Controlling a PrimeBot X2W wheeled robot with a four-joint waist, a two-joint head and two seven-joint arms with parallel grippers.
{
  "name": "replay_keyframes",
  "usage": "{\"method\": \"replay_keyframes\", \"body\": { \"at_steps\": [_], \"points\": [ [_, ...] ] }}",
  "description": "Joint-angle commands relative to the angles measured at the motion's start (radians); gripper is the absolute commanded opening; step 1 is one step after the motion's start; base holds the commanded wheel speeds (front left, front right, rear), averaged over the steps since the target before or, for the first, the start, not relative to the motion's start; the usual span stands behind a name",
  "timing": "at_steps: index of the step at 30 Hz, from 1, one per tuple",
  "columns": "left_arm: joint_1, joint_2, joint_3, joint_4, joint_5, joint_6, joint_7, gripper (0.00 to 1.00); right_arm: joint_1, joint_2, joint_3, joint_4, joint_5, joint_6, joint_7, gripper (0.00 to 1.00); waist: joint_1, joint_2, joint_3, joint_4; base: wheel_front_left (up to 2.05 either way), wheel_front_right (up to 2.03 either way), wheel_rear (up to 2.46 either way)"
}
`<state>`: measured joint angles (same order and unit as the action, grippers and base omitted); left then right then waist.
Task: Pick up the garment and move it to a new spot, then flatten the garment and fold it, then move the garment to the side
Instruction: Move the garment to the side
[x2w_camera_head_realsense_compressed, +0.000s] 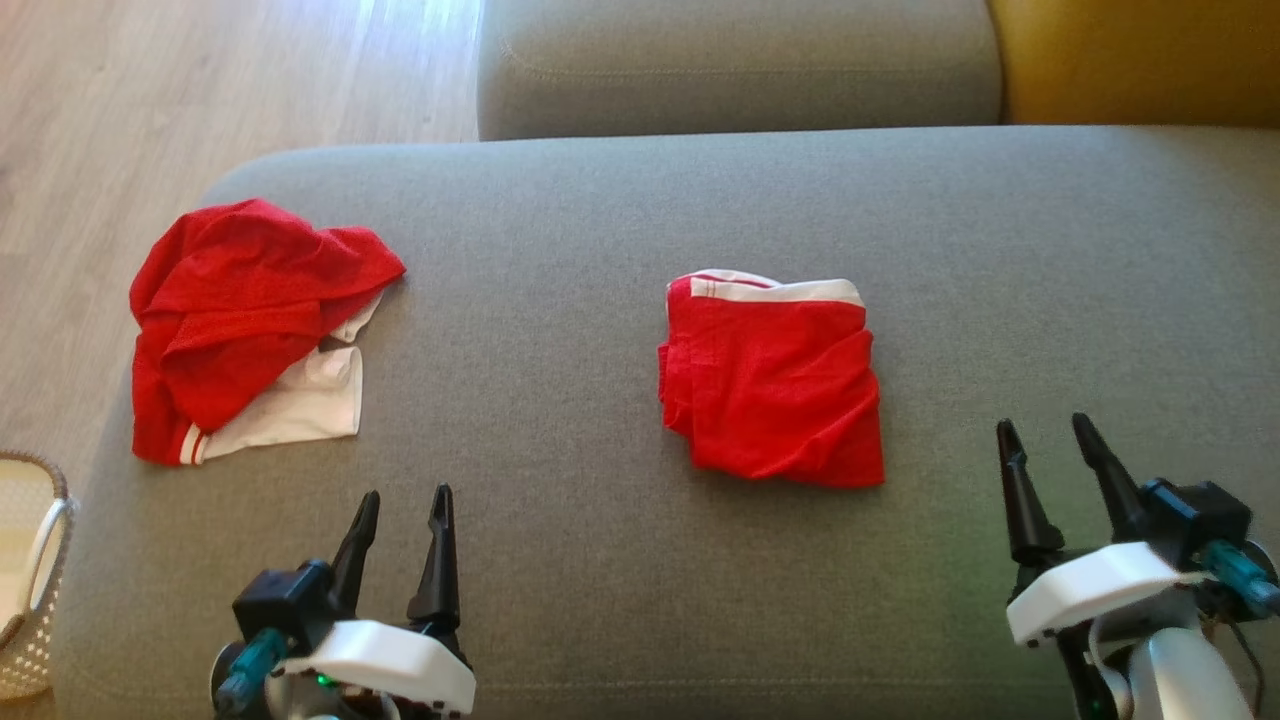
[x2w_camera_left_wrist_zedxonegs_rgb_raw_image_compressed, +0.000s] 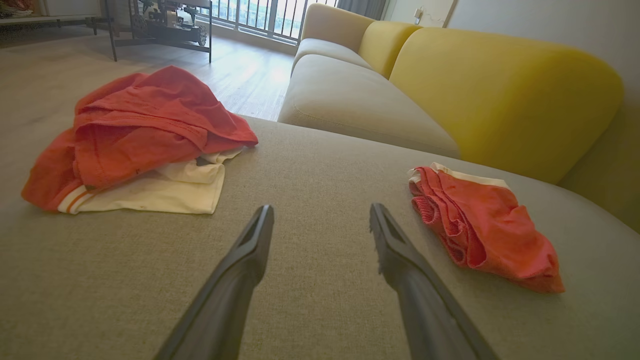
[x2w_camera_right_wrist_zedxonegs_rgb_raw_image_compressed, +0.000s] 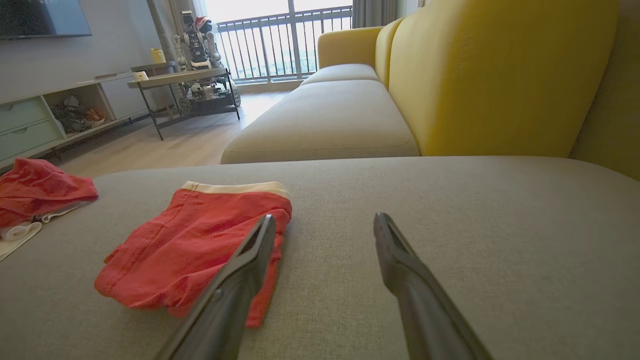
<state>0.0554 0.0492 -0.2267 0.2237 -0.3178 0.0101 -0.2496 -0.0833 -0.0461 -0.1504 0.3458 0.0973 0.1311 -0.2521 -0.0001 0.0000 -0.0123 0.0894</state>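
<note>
Since both grippers hang empty with their fingers spread wide, nothing is held at this moment. The left gripper and the right gripper sit low over the grey sofa seat, each pointing away from the robot.

The folded shorts lie between the two: ahead and to the right of the left gripper, ahead and to the left of the right one, nearer the right but apart from it. They form a compact square with the white waistband on the far edge. Folding looks finished, so shifting them aside is probably what remains.

The crumpled garment, red over white, lies ahead and left of the left gripper, well apart from it. Bunched as it is, it may be waiting its turn. A basket stands off the left gripper's outer side, beyond the seat edge.
</note>
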Motion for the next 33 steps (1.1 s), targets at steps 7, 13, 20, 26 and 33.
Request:
{"method": "replay_keyframes", "body": {
  "at_steps": [7,13,20,26,33],
  "points": [
    [-0.068,0.001,0.028,-0.044,0.006,-0.003,-0.012,1.00,-0.074,-0.004,0.076,-0.020,0.020,0.000,0.039,1.00,0.0001,0.0000,0.071,0.027,0.00,0.00,0.00],
    [-0.106,0.001,0.031,-0.043,0.010,-0.011,-0.012,1.00,-0.184,-0.005,0.110,0.028,0.111,0.000,0.131,1.00,0.0001,0.0000,0.144,0.049,0.00,0.00,0.00],
    [-0.151,0.001,0.008,-0.039,0.001,-0.013,-0.012,1.00,-0.312,-0.037,0.113,0.125,0.246,0.000,0.273,1.00,0.0001,0.0000,0.202,0.085,0.00,0.00,0.00],
    [-0.169,0.001,-0.008,-0.038,-0.010,-0.007,-0.012,1.00,-0.368,-0.061,0.122,0.197,0.239,0.000,0.336,1.00,0.0001,0.0000,0.223,0.105,0.00,0.00,0.00],
    [-0.178,0.001,-0.012,-0.035,-0.014,-0.004,-0.012,1.00,-0.402,-0.068,0.171,0.258,0.229,0.000,0.365,1.00,0.0001,0.0000,0.239,0.112,0.00,0.00,0.00]
  ]
}}
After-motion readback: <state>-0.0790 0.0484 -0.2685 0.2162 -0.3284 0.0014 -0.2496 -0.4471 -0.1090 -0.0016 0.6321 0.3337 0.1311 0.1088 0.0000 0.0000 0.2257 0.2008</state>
